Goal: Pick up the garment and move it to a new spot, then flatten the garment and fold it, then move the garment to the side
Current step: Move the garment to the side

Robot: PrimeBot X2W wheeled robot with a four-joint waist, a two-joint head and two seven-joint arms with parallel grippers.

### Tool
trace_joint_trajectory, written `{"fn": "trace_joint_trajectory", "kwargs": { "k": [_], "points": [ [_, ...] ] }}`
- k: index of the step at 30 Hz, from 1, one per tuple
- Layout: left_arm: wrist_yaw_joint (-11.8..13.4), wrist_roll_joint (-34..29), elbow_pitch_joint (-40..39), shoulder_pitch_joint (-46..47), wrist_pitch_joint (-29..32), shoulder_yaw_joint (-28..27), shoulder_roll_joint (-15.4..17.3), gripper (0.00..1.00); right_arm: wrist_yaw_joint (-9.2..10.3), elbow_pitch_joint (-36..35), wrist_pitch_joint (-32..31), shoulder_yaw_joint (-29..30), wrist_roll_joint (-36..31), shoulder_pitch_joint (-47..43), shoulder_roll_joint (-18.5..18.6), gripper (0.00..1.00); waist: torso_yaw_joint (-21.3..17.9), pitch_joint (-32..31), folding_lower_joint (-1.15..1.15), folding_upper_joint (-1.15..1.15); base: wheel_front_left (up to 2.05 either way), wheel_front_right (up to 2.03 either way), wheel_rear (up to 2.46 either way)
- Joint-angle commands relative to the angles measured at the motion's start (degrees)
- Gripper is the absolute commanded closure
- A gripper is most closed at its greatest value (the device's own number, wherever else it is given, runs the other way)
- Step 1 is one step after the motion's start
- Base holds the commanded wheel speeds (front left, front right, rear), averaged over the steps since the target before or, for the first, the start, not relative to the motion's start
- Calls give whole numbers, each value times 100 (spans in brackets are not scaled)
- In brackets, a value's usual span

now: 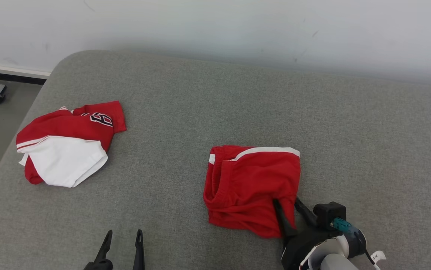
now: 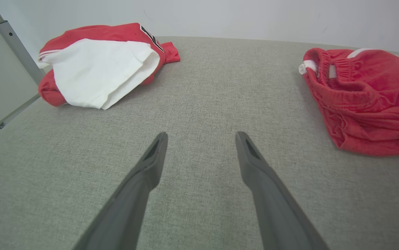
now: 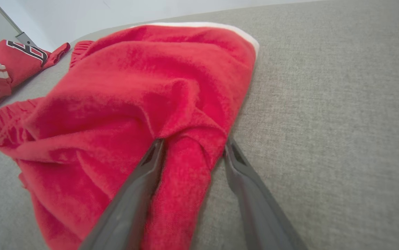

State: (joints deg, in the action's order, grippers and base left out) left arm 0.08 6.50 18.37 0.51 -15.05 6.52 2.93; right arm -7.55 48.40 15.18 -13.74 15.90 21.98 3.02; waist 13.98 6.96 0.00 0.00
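Right pincer (image 1: 286, 201), lower right of your head view: jaws stand wide, astride a ridge of the red shorts (image 1: 253, 180); you cannot tell whether it is pinched. Grey padded surface (image 1: 215, 93) carries everything. The shorts lie centre-right, bunched. Red-and-white jersey (image 1: 65, 150) lies crumpled at left, well apart. Left pincer (image 1: 124, 232), bottom edge, gapes wide, holding nothing.

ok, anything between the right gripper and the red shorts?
Nothing visible. The right gripper has its fingers on either side of a fold at the near edge of the red shorts. A red-and-white jersey lies apart, far to their left.
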Motion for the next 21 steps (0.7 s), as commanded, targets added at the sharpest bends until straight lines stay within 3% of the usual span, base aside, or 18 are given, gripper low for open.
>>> {"fn": "trace_joint_trajectory", "kwargs": {
  "k": [1, 11, 17, 21],
  "points": [
    [25, 11, 11, 91, -19, -1, -8, 0, 14, 51, -8, -69, 54, 3, -13, 100, -13, -3, 0, 0, 0, 0, 0],
    [7, -7, 27, 33, -19, -26, -8, 0, 14, -353, -5, 167, -73, -69, 154, 100, -226, -108, 0, 0, 0, 0, 0],
    [-52, -34, -36, 59, -19, -28, -8, 0, 14, -422, -5, 313, -162, -58, 226, 100, -656, -136, 0, 0, 0, 0, 0],
    [-43, -30, -110, 189, -18, 19, -6, 0, 14, -424, -5, 354, -216, 1, 265, 100, -1218, -116, 0, 0, 0, 0, 0]
  ]
}}
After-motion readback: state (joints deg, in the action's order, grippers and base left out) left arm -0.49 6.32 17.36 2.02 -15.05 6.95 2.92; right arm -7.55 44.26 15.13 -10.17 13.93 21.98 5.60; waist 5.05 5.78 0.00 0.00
